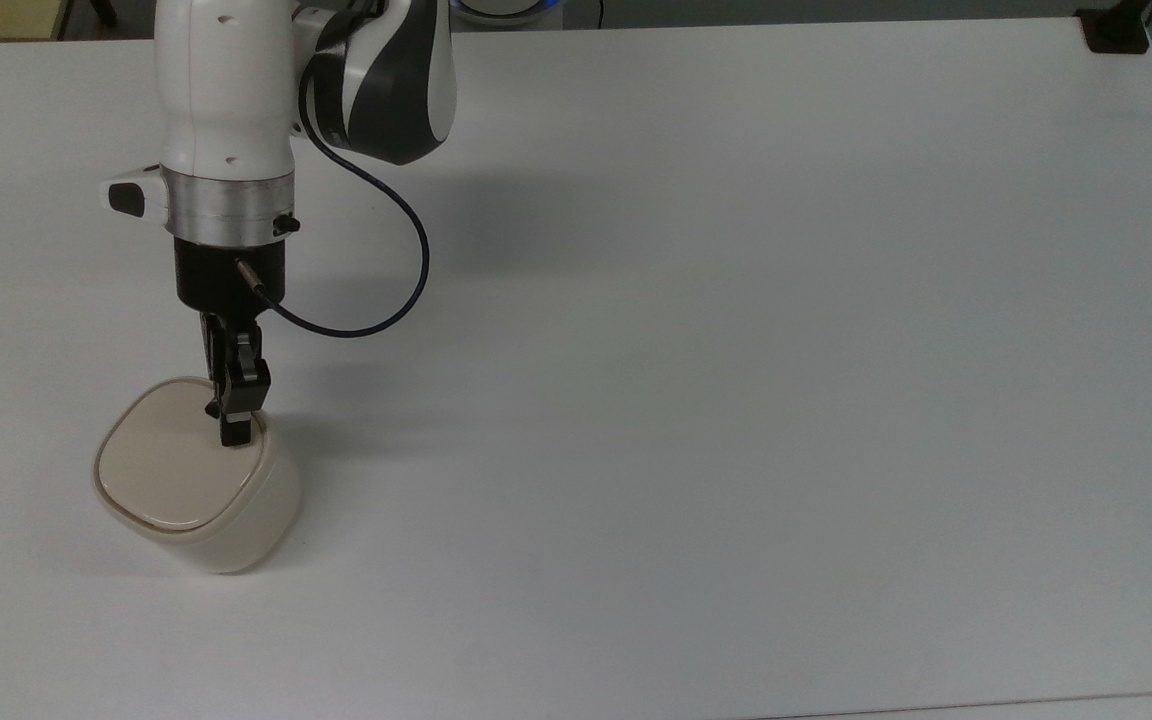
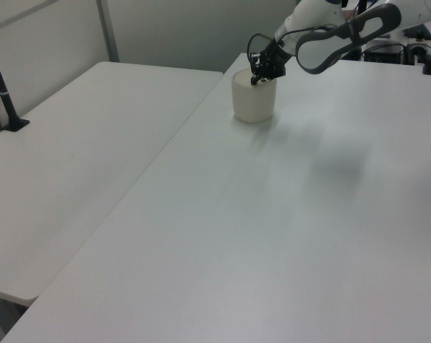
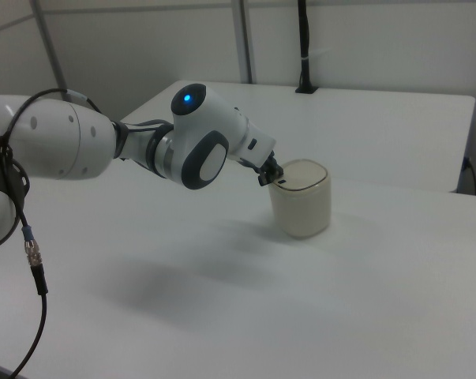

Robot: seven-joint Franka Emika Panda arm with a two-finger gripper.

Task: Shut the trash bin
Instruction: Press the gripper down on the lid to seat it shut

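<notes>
The trash bin [image 1: 198, 500] is a cream-white rounded-square tub near the top view's left edge of the white table [image 1: 736, 350]. Its flat lid [image 1: 171, 470] lies level on the rim, with no brown inside showing. My gripper [image 1: 234, 432] points down at a slant, fingers shut with nothing between them, the tip resting on the lid's far right corner. In the left view the gripper [image 2: 256, 78] touches the top of the bin [image 2: 254, 101]. In the right view the gripper [image 3: 274, 179] meets the left edge of the bin's [image 3: 303, 205] lid.
A black clamp [image 1: 1116, 30] sits at the table's far right corner in the top view. A second white table [image 2: 79, 157] adjoins on the left view's left, with a black post [image 2: 2, 89] on it. A black cable [image 1: 386, 290] loops off my wrist.
</notes>
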